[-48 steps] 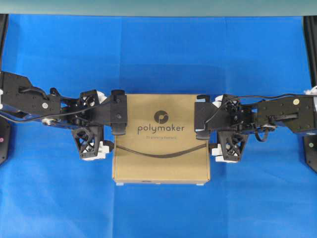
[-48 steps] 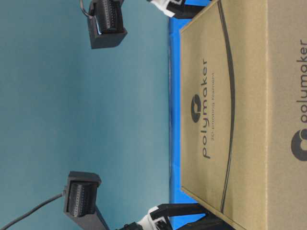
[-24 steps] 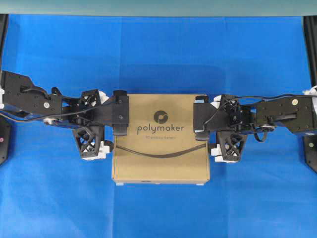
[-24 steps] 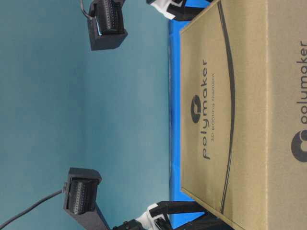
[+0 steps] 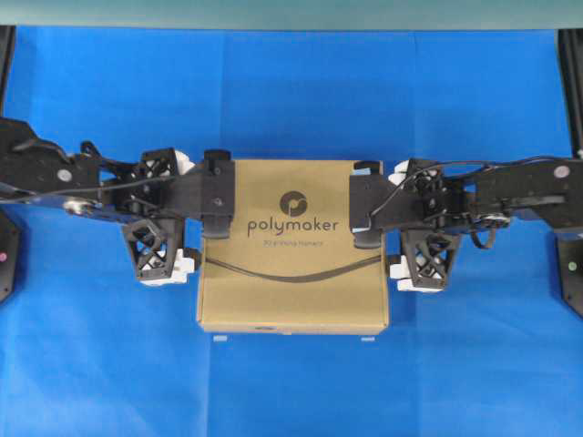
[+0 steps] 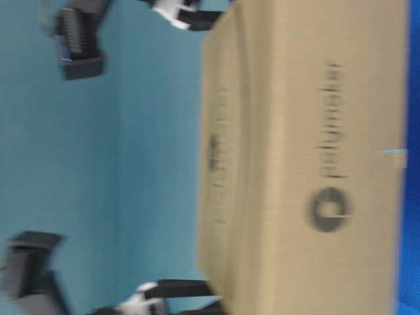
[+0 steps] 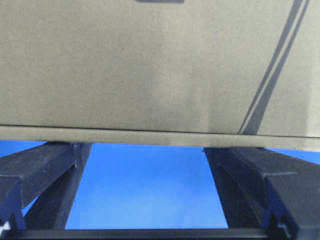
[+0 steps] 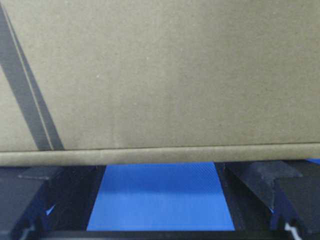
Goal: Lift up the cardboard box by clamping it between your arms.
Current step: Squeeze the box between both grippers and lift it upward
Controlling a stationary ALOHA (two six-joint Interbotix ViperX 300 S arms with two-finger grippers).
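Observation:
The tan cardboard box (image 5: 291, 273) with the dark "polymaker" print hangs level between my two arms, its underside off the blue cloth in both wrist views. My left gripper (image 5: 217, 198) presses its spread fingertips against the box's left side, jaws open and nothing between them. On the opposite side my right gripper (image 5: 367, 205) does the same. The table-level view shows the box (image 6: 308, 131) blurred and close. In the left wrist view the box (image 7: 150, 65) sits just above my left gripper (image 7: 145, 150). The right wrist view likewise has the box (image 8: 160, 75) above my right gripper (image 8: 160, 167).
Blue cloth (image 5: 291, 100) covers the table, with a teal wall (image 5: 291, 14) at the back. Two small pale marks (image 5: 219, 339) lie on the cloth just in front of the box. Black arm bases (image 5: 569, 273) stand at both side edges.
The box has come up off the cloth with both arms pressed on its sides; it looks larger from overhead and has shifted and blurred in the table-level view.

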